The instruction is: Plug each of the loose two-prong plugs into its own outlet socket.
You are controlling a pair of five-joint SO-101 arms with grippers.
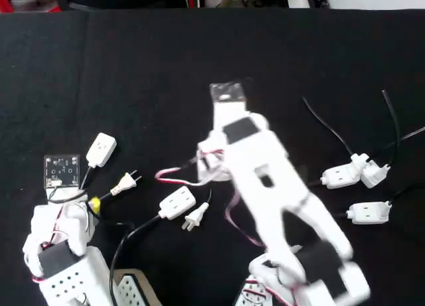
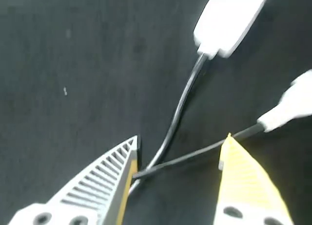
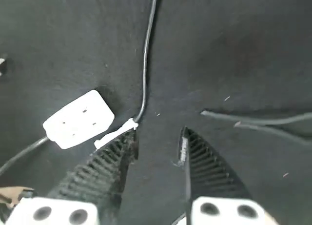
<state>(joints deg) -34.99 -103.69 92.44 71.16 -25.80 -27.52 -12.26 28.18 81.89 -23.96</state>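
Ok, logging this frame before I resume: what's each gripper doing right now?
Left gripper: open, black cables lying in the gap, not clamped.
Right gripper: open, holding nothing, beside a white plug.

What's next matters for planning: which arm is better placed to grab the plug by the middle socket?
Likely right: the right tool, open, has a fingertip beside that plug; the left tool straddles cables elsewhere.

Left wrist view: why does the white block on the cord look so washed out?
Left wrist view: the white socket catches strong light against the black cloth, so no detail shows on it. Right wrist view: a second socket is lit gently, slots plain.
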